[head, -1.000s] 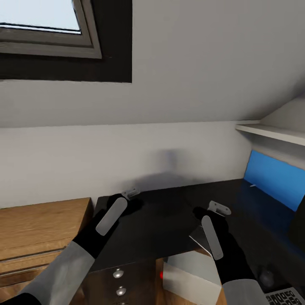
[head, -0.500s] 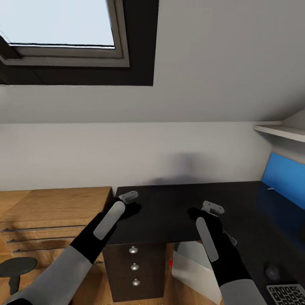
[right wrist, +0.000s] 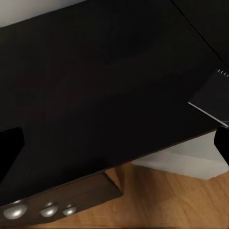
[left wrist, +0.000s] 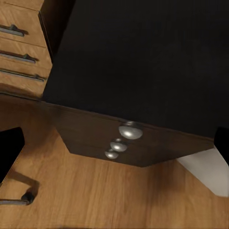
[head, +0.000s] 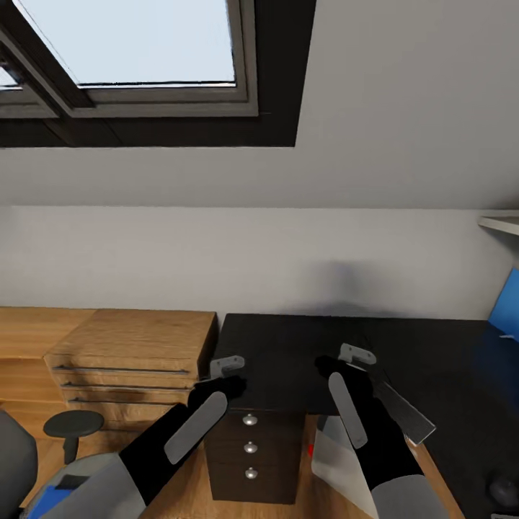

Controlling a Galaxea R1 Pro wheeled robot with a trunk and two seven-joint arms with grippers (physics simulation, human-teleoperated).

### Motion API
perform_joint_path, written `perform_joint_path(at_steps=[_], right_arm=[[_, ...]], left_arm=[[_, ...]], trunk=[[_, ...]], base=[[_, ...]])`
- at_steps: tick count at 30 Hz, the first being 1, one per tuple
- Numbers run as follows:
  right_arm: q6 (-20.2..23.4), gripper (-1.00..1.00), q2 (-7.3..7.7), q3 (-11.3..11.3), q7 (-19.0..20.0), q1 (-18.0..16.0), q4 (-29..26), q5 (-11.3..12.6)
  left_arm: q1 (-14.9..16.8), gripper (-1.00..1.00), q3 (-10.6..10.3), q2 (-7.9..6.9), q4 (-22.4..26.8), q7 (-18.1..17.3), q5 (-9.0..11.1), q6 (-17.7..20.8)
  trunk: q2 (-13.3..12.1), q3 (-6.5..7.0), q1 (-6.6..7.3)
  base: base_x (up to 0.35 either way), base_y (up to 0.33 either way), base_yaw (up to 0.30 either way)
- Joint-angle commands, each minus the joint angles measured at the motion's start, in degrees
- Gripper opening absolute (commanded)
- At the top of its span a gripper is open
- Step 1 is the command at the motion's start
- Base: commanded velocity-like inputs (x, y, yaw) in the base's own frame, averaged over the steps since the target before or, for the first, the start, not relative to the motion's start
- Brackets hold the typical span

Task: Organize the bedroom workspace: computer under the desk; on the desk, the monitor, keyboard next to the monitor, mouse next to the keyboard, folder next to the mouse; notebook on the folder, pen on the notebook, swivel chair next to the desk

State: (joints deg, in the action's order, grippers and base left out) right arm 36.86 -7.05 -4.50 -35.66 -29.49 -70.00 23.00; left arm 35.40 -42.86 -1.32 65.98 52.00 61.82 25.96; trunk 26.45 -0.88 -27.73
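Above the glossy black desk (head: pixel 288 353), hovered with both pincers, left (head: pixel 225 369) and right (head: pixel 355 356), spread unclear. Near right edge, notebook (head: pixel 404 411) overhanging; below, computer (head: pixel 339 461); far left, swivel chair (head: pixel 14 461) bearing folder (head: pixel 43 499).

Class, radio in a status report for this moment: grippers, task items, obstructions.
Open, empty: left gripper, right gripper, near desk front. At desk's front edge: notebook; computer beneath. On swivel chair: folder. Beside desk: wooden drawer unit.
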Motion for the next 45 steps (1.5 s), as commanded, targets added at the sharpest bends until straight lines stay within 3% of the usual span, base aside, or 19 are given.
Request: perform_joint_path(at_steps=[1,5,9,35,45], right_arm=[[0.0,1.00,0.02,-0.1,-0.6,-0.1,0.1,0.6],[-0.1,1.00,0.07,-0.1,-0.6,0.0,0.5,0.5],[-0.1,1.00,0.10,-0.1,-0.6,0.0,0.6,0.5],[-0.9,1.00,0.03,-0.4,-0.7,0.0,0.7,0.6],[-0.9,1.00,0.15,-0.6,-0.7,0.0,0.4,0.5]], left_arm=[[0.1,1.00,-1.1,-0.13,0.0,0.4,0.2,-0.7],[0.0,1.00,-4.7,-0.39,-0.5,0.3,0.4,-3.1],[-0.1,1.00,-5.6,-0.49,-0.7,0.3,0.5,-3.7],[-0.2,1.00,-6.2,-0.53,-3.3,0.3,0.9,-4.0],[-0.2,1.00,-6.2,-0.57,-6.4,-0.5,0.8,-4.1]], trunk=[[-0.3,0.05,0.19],[-1.9,0.62,1.07],[-3.5,1.29,1.95],[-3.5,1.27,1.95],[-3.5,1.27,1.95]], base=[[-0.001,0.000,0.246],[0.000,0.000,0.191],[0.000,0.000,0.067],[0.000,0.000,0.005],[-0.045,-0.010,0.000]])
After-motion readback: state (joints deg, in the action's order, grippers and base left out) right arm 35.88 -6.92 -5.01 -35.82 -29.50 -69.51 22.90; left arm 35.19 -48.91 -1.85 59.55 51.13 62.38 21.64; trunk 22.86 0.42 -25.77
